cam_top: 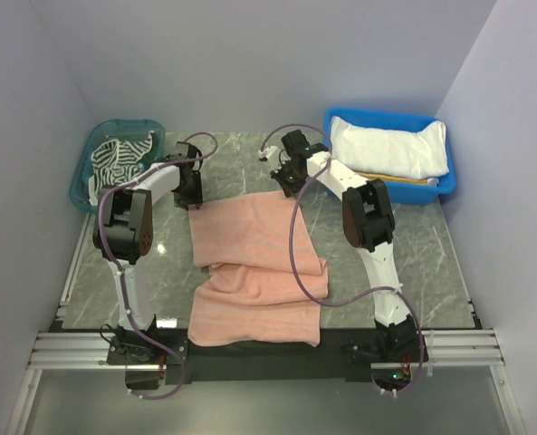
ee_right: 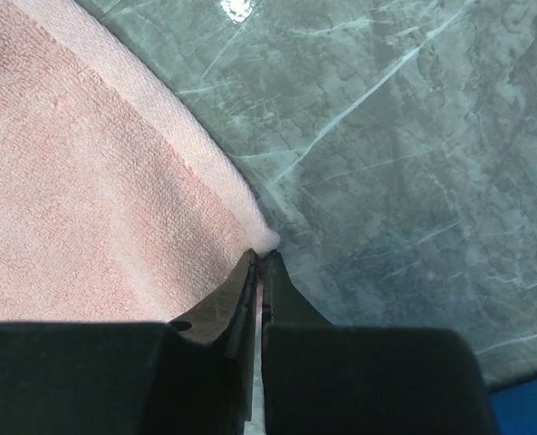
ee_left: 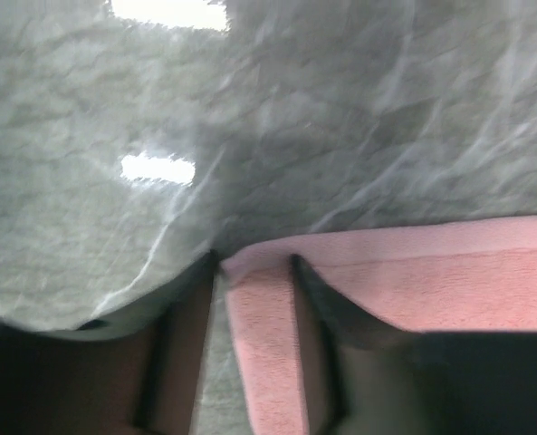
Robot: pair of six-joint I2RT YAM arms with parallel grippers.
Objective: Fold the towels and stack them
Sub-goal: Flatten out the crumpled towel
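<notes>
pink towel [cam_top: 259, 263]: rumpled, table's [cam_top: 413, 263] near edge to centre | left gripper [ee_left: 252, 263]: half-wide astride far-left corner | right gripper [ee_right: 261, 258]: pinching far-right corner | striped towel [cam_top: 119, 159]: far-left basket [cam_top: 85, 163], waiting | white towel [cam_top: 390, 149]: far-right bin [cam_top: 340, 118], seemingly stacked; two left

No legible text or labels anywhere
</notes>
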